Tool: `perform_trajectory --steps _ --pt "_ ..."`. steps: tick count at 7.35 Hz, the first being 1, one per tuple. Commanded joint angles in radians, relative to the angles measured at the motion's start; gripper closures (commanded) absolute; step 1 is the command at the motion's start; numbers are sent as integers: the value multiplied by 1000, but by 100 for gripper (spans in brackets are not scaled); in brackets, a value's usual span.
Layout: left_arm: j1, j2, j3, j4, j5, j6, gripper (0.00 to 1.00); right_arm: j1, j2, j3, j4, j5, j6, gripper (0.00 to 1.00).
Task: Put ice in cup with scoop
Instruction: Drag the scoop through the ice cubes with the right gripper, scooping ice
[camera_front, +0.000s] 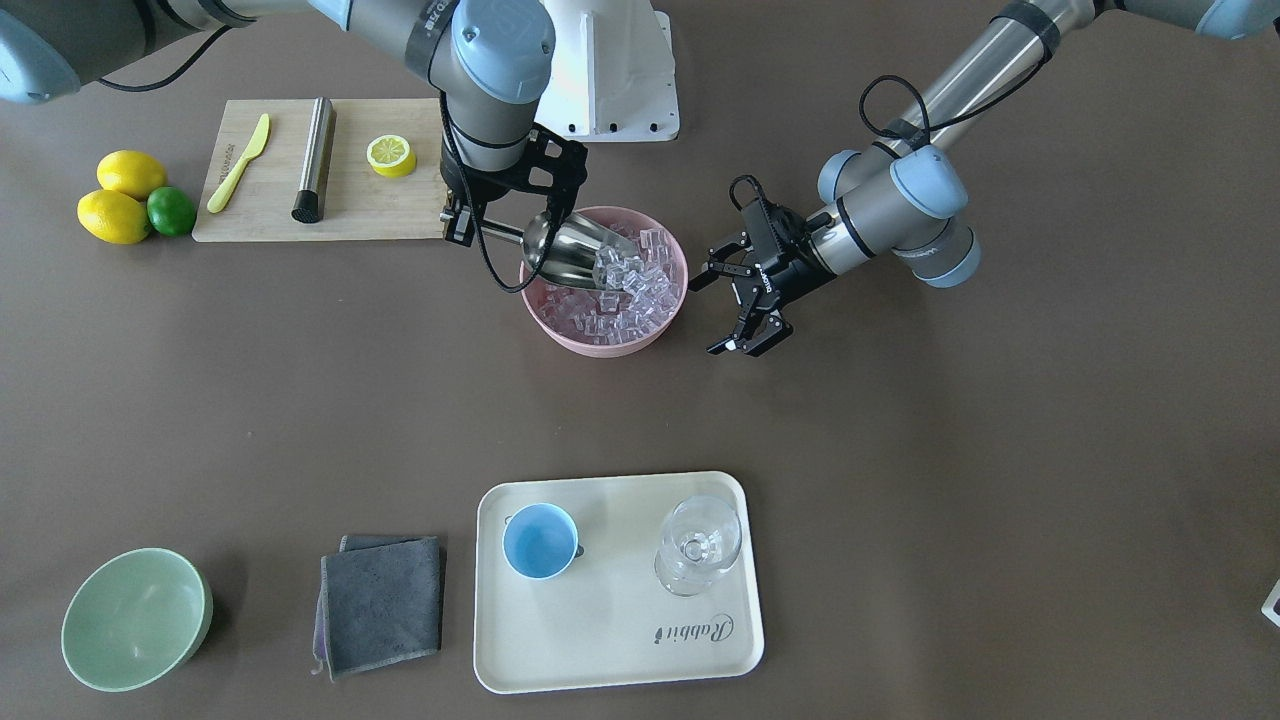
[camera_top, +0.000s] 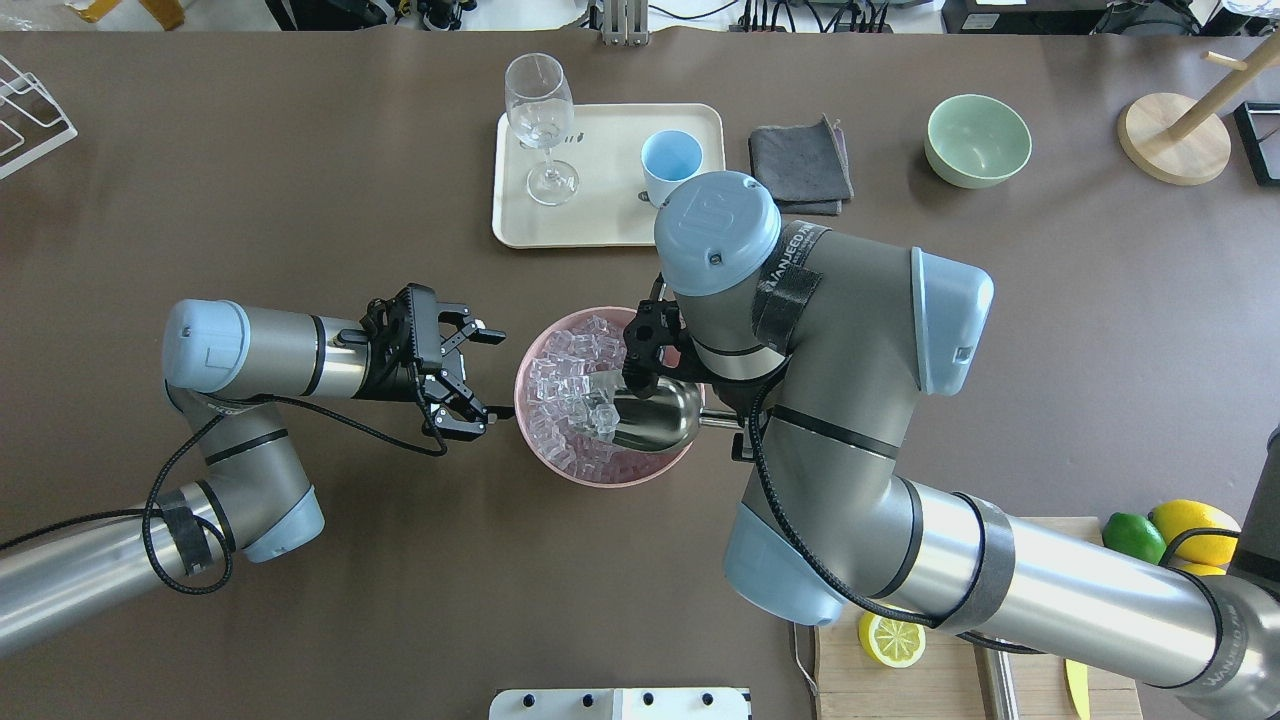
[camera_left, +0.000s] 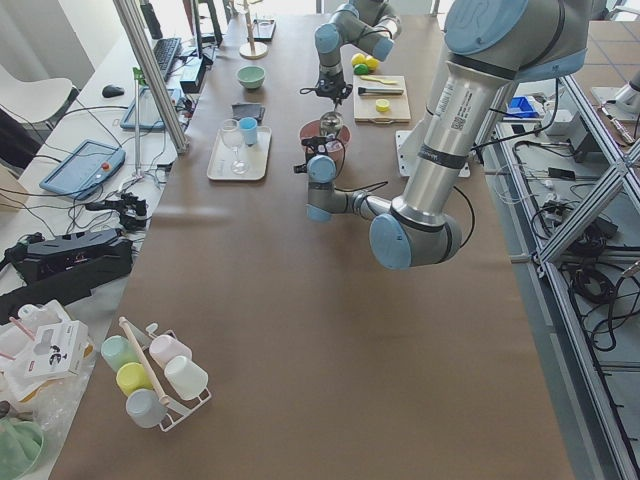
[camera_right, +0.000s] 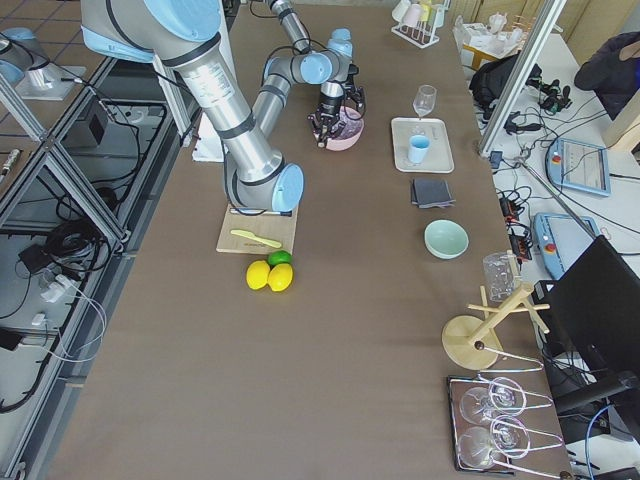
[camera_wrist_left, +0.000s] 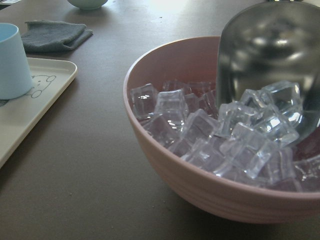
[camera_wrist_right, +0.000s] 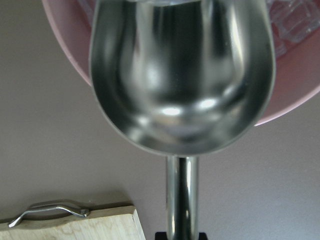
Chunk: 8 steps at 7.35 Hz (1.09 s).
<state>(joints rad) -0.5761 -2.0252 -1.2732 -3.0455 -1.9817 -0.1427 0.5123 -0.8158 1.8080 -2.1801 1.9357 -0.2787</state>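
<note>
The steel scoop (camera_front: 565, 250) (camera_top: 655, 415) (camera_wrist_right: 182, 75) is dipped open side up into the pink bowl (camera_front: 600, 345) (camera_top: 600, 475) (camera_wrist_left: 165, 165). Its front edge sits among the clear ice cubes (camera_front: 635, 285) (camera_top: 570, 385) (camera_wrist_left: 220, 135). My right gripper (camera_front: 460, 225) is shut on the scoop's slim handle at the bowl's side. My left gripper (camera_front: 725, 315) (camera_top: 487, 375) hovers open and holds nothing, just beside the bowl's opposite side. The light-blue cup (camera_front: 540, 540) (camera_top: 670, 160) (camera_wrist_left: 10, 60) stands upright on the cream tray (camera_front: 620, 640), across the table from the bowl.
A clear stemmed glass (camera_front: 700, 545) shares the tray. Beside the tray lie a grey cloth (camera_front: 382, 605) and a pale green bowl (camera_front: 135, 620). A wooden board (camera_front: 350, 215) with a lemon half, a steel cylinder and a yellow knife lies near my right arm, with whole lemons and a lime beyond.
</note>
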Motion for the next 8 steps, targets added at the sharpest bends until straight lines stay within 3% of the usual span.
perform_trajectory --steps 1,4,8 --pt "-1 0 0 1 1 0 2 0 -29 22 48 -1 -16 100" --pt "-1 0 0 4 0 0 2 2 -109 60 181 11 -25 100" --pt "-2 -1 0 5 1 -2 2 3 -135 80 265 25 -23 100"
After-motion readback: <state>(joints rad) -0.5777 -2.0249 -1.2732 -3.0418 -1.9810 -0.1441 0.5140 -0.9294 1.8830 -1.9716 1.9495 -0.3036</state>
